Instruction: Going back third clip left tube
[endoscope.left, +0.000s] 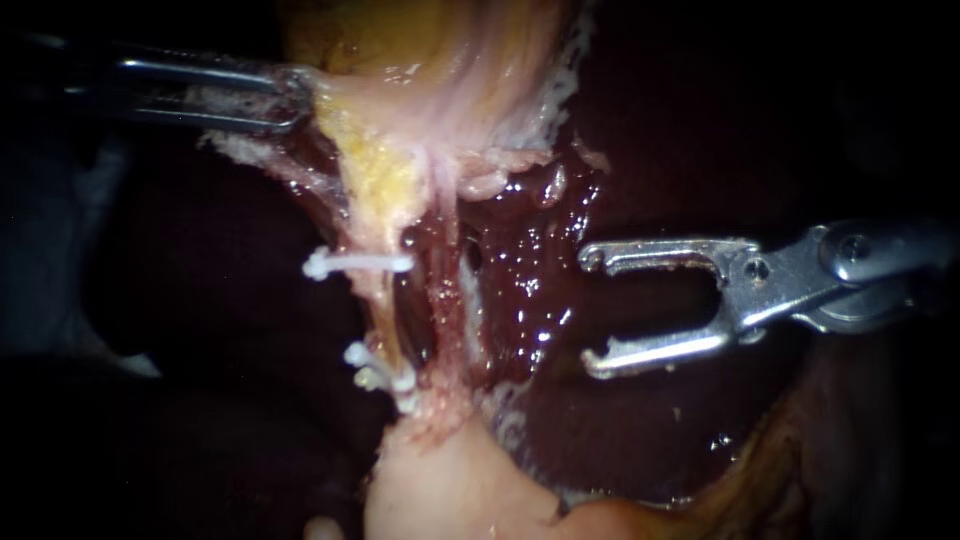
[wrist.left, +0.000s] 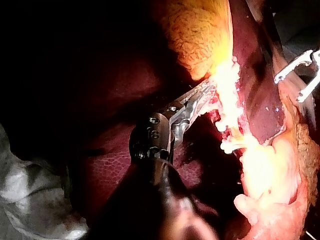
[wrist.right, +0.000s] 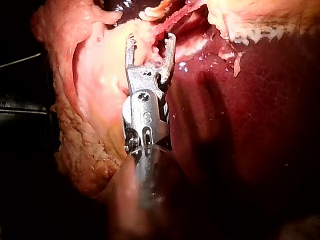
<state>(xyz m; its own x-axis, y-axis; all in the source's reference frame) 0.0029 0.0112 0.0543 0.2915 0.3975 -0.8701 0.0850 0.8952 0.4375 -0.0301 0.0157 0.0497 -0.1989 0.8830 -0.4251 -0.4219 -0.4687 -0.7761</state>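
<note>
Now left tube (endoscope.left: 378, 300) apart from right instrument (endoscope.left: 588, 312).

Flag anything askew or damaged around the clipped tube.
Nothing looks torn or spilled. The lower clips on the tube sit bunched and slanted, unlike the level upper clip. The right instrument has its jaws open and empty, clear of the tube.
</note>
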